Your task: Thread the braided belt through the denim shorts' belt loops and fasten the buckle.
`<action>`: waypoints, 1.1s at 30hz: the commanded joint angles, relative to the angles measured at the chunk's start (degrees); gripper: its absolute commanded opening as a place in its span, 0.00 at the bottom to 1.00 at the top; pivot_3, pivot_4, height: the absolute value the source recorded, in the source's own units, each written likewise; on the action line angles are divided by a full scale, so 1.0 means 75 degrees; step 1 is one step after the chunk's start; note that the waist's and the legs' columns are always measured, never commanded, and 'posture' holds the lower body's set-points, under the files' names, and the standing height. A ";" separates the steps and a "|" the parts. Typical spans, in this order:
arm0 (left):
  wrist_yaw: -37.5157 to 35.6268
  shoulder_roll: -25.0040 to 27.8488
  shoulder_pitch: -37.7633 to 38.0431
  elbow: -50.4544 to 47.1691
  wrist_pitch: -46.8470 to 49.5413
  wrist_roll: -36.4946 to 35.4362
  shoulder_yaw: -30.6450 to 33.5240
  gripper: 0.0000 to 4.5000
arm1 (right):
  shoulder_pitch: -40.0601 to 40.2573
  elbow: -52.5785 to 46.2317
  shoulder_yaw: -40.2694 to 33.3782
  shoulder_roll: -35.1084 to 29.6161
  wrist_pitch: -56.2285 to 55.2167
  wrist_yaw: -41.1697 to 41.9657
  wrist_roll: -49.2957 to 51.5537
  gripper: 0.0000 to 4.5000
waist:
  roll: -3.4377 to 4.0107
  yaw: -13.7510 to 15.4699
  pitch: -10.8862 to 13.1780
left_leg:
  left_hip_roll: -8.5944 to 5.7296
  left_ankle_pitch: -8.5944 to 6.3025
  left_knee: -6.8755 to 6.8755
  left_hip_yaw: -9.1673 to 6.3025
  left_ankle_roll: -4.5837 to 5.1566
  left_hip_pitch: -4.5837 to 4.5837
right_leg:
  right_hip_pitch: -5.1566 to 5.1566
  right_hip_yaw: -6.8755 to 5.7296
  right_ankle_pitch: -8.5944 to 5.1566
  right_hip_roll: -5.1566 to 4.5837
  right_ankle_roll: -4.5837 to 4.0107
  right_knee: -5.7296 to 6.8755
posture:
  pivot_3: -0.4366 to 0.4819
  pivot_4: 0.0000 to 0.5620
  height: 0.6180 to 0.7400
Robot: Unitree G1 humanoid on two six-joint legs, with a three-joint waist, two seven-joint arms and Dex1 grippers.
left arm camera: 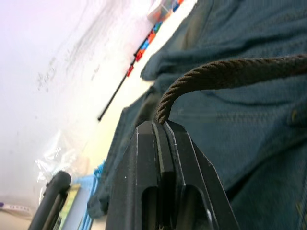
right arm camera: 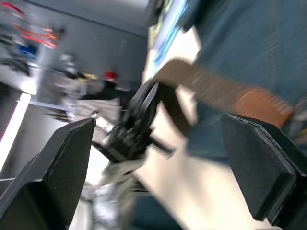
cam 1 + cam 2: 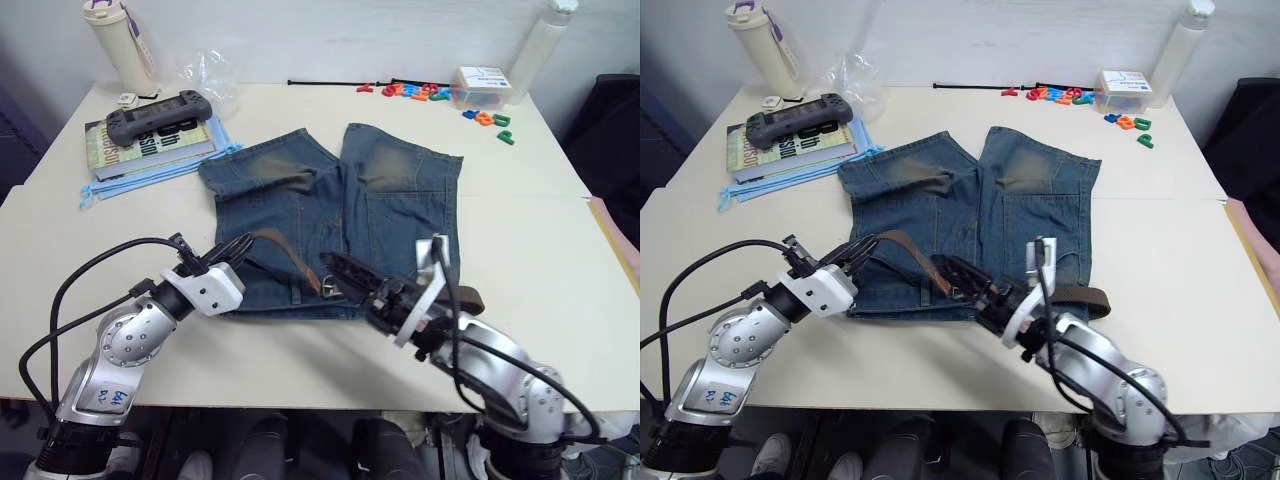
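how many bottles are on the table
2. One white bottle with a purple cap stands at the far left corner, behind the book. Another white bottle stands at the far right corner, beside the small clear box. Others could lie outside the frame.

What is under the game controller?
The controller lies on a book, which rests on a light blue cloth. Anything beneath that cloth is covered.

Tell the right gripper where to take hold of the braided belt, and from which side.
Grip the braided belt on its raised arc between the left gripper, shut on the braid, and the waistband of the denim shorts. There it lifts off the cloth, so the open right gripper could probably straddle it from above.
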 commanded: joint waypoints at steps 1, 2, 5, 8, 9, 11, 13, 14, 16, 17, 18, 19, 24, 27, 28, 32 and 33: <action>-0.0168 -0.0117 -0.0101 -0.0284 -0.0208 -0.0187 0.0027 0.01 | -0.0242 0.0355 0.1141 0.0930 -0.0729 -0.0739 0.0323 1.00 | 0.0000 -0.0040 0.0000 | 0.0005 -0.0002 0.0005 0.0000 -0.0001 0.0002 | 0.0000 0.0001 0.0000 0.0000 -0.0001 0.0004 | 0.48 0.27 0.72; -0.0180 -0.0137 -0.0110 -0.0300 -0.0191 -0.0181 0.0042 0.01 | -0.0386 0.0604 0.1201 0.1176 -0.0827 -0.0858 0.0323 1.00 | 0.0000 -0.0079 0.0000 | 0.0012 -0.0005 0.0013 0.0000 0.0001 0.0003 | -0.0001 0.0002 0.0000 0.0001 -0.0003 0.0011 | 0.48 0.27 0.72; -0.0244 -0.0193 -0.0132 -0.0329 -0.0192 -0.0168 0.0093 0.01 | -0.0683 0.1051 0.1228 0.1501 -0.0962 -0.1145 0.0323 1.00 | 0.0001 -0.0127 0.0000 | 0.0013 -0.0008 0.0026 0.0000 0.0006 0.0011 | -0.0009 0.0020 -0.0005 0.0005 -0.0021 0.0018 | 0.48 0.27 0.72; -0.0271 -0.0231 -0.0151 -0.0390 -0.0180 -0.0126 0.0138 0.01 | -0.0939 0.1497 0.1176 0.1952 -0.1016 -0.1492 0.0323 1.00 | 0.0001 -0.0131 0.0000 | 0.0012 -0.0001 0.0026 0.0000 -0.0005 0.0007 | -0.0012 0.0023 -0.0006 0.0009 -0.0023 0.0026 | 0.48 0.27 0.72; -0.0272 -0.0241 -0.0145 -0.0414 -0.0182 -0.0116 0.0150 0.01 | -0.0994 0.1626 0.1152 0.2086 -0.1052 -0.1573 0.0323 1.00 | 0.0001 -0.0133 0.0000 | 0.0013 0.0000 0.0026 0.0000 -0.0007 0.0006 | -0.0012 0.0022 -0.0005 0.0010 -0.0024 0.0037 | 0.48 0.27 0.72; -0.0294 -0.0244 -0.0126 -0.0455 -0.0210 -0.0105 0.0151 0.01 | -0.1067 0.1793 0.1077 0.2254 -0.1121 -0.1693 0.0323 1.00 | 0.0001 -0.0129 0.0000 | 0.0012 0.0005 0.0026 0.0003 -0.0016 0.0006 | -0.0012 0.0023 -0.0005 0.0013 -0.0024 0.0043 | 0.48 0.27 0.72; -0.0317 -0.0243 -0.0065 -0.0504 -0.0242 -0.0098 0.0150 0.01 | -0.1229 0.2030 0.0917 0.2257 -0.1361 -0.1721 0.0323 1.00 | 0.0001 -0.0128 0.0000 | 0.0011 0.0005 0.0026 0.0003 -0.0014 0.0005 | -0.0012 0.0023 -0.0005 0.0014 -0.0024 0.0044 | 0.48 0.27 0.72; -0.0326 -0.0245 -0.0019 -0.0536 -0.0258 -0.0101 0.0161 0.01 | -0.1318 0.2142 0.0823 0.2229 -0.1519 -0.1695 0.0323 1.00 | 0.0001 -0.0129 0.0000 | 0.0011 0.0005 0.0027 0.0005 -0.0014 0.0006 | -0.0012 0.0024 -0.0005 0.0015 -0.0024 0.0043 | 0.48 0.27 0.72; -0.0352 -0.0249 0.0080 -0.0577 -0.0286 -0.0139 0.0198 0.01 | -0.1418 0.2254 0.0703 0.2126 -0.1764 -0.1659 0.0265 1.00 | 0.0001 -0.0127 0.0000 | 0.0010 0.0003 0.0029 0.0009 -0.0012 0.0007 | -0.0013 0.0028 -0.0005 0.0016 -0.0024 0.0042 | 0.48 0.27 0.72; -0.0361 -0.0245 0.0122 -0.0587 -0.0304 -0.0149 0.0221 0.01 | -0.1428 0.2260 0.0662 0.2108 -0.1850 -0.1652 0.0234 1.00 | 0.0001 -0.0128 0.0000 | 0.0010 0.0003 0.0029 0.0009 -0.0012 0.0007 | -0.0013 0.0030 -0.0005 0.0015 -0.0024 0.0040 | 0.48 0.27 0.72; -0.0367 -0.0237 0.0169 -0.0582 -0.0333 -0.0167 0.0253 0.01 | -0.1421 0.2239 0.0617 0.2068 -0.1921 -0.1627 0.0186 1.00 | 0.0002 -0.0130 0.0001 | 0.0010 0.0003 0.0029 0.0009 -0.0012 0.0007 | -0.0015 0.0034 -0.0005 0.0015 -0.0024 0.0040 | 0.48 0.27 0.72; -0.0374 -0.0225 0.0212 -0.0578 -0.0369 -0.0180 0.0284 0.01 | -0.1405 0.2208 0.0593 0.2037 -0.1975 -0.1615 0.0147 1.00 | 0.0002 -0.0134 0.0000 | 0.0011 0.0002 0.0029 0.0011 -0.0012 0.0007 | -0.0016 0.0042 -0.0005 0.0014 -0.0024 0.0041 | 0.48 0.27 0.72; -0.0480 -0.0124 0.0499 -0.0488 -0.0651 -0.0219 0.0410 0.01 | -0.1292 0.1924 0.0558 0.1933 -0.2213 -0.1570 -0.0140 1.00 | 0.0002 -0.0137 0.0001 | 0.0017 0.0000 0.0029 0.0020 -0.0011 0.0008 | -0.0021 0.0078 -0.0006 0.0013 -0.0025 0.0040 | 0.48 0.27 0.72; -0.0551 -0.0120 0.0569 -0.0451 -0.0739 -0.0208 0.0433 0.01 | -0.1250 0.1798 0.0585 0.1942 -0.2307 -0.1543 -0.0292 1.00 | 0.0002 -0.0128 0.0001 | 0.0017 -0.0004 0.0029 0.0026 -0.0005 0.0009 | -0.0027 0.0094 -0.0006 0.0011 -0.0025 0.0034 | 0.48 0.27 0.72; -0.0569 -0.0126 0.0569 -0.0446 -0.0753 -0.0208 0.0439 0.01 | -0.1228 0.1754 0.0602 0.1949 -0.2339 -0.1536 -0.0338 1.00 | 0.0002 -0.0130 0.0000 | 0.0017 -0.0004 0.0029 0.0026 -0.0006 0.0008 | -0.0028 0.0104 -0.0006 0.0011 -0.0025 0.0032 | 0.48 0.27 0.72; -0.0604 -0.0139 0.0509 -0.0388 -0.0779 -0.0180 0.0431 0.00 | -0.1109 0.1530 0.0696 0.1834 -0.2288 -0.1454 -0.0474 0.82 | 0.0002 -0.0134 0.0000 | 0.0018 -0.0006 0.0029 0.0032 -0.0006 0.0010 | -0.0032 0.0121 -0.0006 0.0011 -0.0026 0.0031 | 0.48 0.27 0.72; -0.0609 -0.0136 0.0502 -0.0377 -0.0783 -0.0171 0.0428 0.00 | -0.1088 0.1484 0.0717 0.1804 -0.2270 -0.1433 -0.0471 0.72 | 0.0002 -0.0134 0.0000 | 0.0018 -0.0006 0.0029 0.0032 -0.0006 0.0010 | -0.0033 0.0123 -0.0006 0.0011 -0.0026 0.0031 | 0.48 0.27 0.72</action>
